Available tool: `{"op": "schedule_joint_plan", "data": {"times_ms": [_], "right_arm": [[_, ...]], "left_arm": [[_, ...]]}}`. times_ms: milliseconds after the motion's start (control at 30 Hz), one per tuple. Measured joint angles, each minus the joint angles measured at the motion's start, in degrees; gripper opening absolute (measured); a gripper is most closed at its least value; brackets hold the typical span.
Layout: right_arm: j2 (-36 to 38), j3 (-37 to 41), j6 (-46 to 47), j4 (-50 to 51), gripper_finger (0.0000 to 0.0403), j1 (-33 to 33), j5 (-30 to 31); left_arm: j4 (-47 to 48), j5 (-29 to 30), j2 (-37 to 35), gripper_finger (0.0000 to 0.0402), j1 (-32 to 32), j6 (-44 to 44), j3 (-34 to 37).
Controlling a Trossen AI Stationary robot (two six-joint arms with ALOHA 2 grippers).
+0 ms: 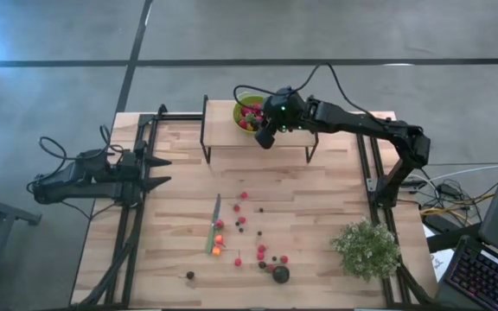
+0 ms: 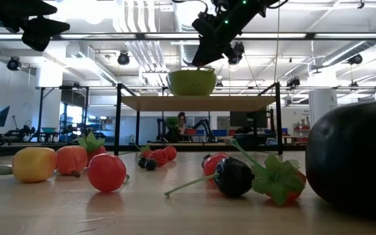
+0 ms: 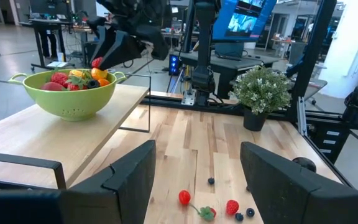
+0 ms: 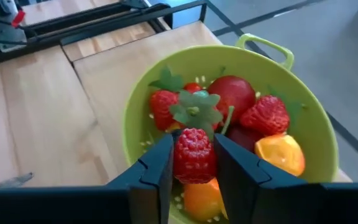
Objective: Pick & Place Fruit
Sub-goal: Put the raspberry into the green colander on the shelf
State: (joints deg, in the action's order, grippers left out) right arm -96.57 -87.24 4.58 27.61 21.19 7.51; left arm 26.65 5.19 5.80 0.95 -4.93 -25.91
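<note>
We see the right gripper [image 4: 193, 163] above the green bowl [image 4: 142, 106] on the raised shelf [image 1: 223, 138], its fingers clamped on a red raspberry [image 4: 194, 155]. The bowl already holds several fruits. More fruit [image 1: 242, 226] lies scattered on the table [image 1: 318, 207]. The left gripper [image 1: 161, 171] waits at the table's left edge, fingers apart.

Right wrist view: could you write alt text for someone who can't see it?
The right hand pinches a red raspberry between its two dark fingers just above a lime-green colander already holding strawberries and orange fruit. The colander sits on a pale wooden shelf.
</note>
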Motion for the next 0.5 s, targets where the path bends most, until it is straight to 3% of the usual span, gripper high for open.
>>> {"op": "schedule_joint_plan", "data": {"times_ms": [500], "right_arm": [[-0.59, -0.07, 2.33, 0.0, 0.0141, 1.04, 0.15]], "left_arm": [[0.0, 0.0, 0.02, 0.0241, 0.0, 0.0, 0.0]]}}
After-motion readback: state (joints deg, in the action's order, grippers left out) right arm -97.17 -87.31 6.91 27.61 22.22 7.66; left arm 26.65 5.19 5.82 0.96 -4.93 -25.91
